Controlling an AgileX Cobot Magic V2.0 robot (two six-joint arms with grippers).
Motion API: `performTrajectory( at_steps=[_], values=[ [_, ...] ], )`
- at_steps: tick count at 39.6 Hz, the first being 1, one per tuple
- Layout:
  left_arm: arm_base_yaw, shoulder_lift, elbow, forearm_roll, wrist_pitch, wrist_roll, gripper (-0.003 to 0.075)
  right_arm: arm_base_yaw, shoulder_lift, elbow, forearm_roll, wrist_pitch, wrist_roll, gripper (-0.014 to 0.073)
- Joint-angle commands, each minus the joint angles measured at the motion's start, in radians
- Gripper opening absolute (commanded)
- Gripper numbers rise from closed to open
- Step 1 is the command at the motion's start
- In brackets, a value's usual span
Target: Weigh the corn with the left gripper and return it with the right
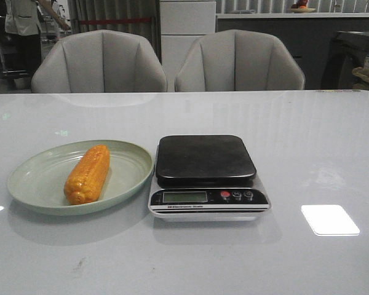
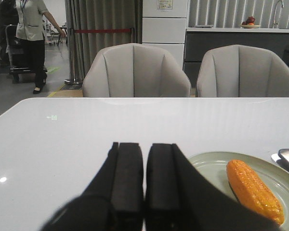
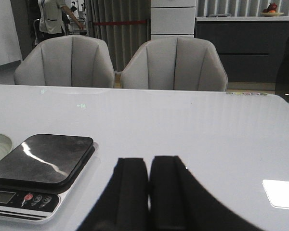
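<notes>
The orange-yellow corn cob [image 1: 87, 174] shows rows of kernels, deeper orange along its shaded side. The round pale green plate [image 1: 31, 178] is plain, with faint concentric rings. The kitchen scale [image 1: 206, 178] has a glossy black platform, a silver-white base, one red button and what seem to be two dark ones. The glossy tabletop [image 1: 307, 153] is pale grey-white. Both grippers, left [image 2: 144, 180] and right [image 3: 149, 185], are matte black.

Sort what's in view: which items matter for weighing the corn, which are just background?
Task items:
- orange-yellow corn cob, lying on the plate
- pale green round plate
- black-topped digital kitchen scale, platform bare
- left claw, slightly open
- right claw, partly open

Background:
- two grey upholstered chairs
- white glossy table
- person standing at the back
</notes>
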Motion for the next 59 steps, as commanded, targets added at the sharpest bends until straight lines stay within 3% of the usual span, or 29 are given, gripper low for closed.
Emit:
performTrajectory(
  at_steps=[1, 35, 45, 59],
  values=[
    [-0.001, -0.021, 0.031, -0.008, -0.069, -0.005, 0.0113, -0.006, -0.018, 0.009, 0.002, -0.088, -0.01, 0.0167],
    [-0.001, -0.021, 0.031, -0.008, -0.069, -0.005, 0.0113, -0.006, -0.018, 0.009, 0.002, -0.088, -0.01, 0.0167],
    [-0.001, -0.019, 0.006, -0.028, -0.219, -0.005, 0.0113, -0.006, -0.018, 0.009, 0.002, -0.088, -0.01, 0.0167],
    [-0.001, 0.145, -0.364, -0.019, 0.209, -0.003, 0.0113, -0.006, -0.018, 0.009, 0.002, -0.088, -0.01, 0.0167]
  ],
)
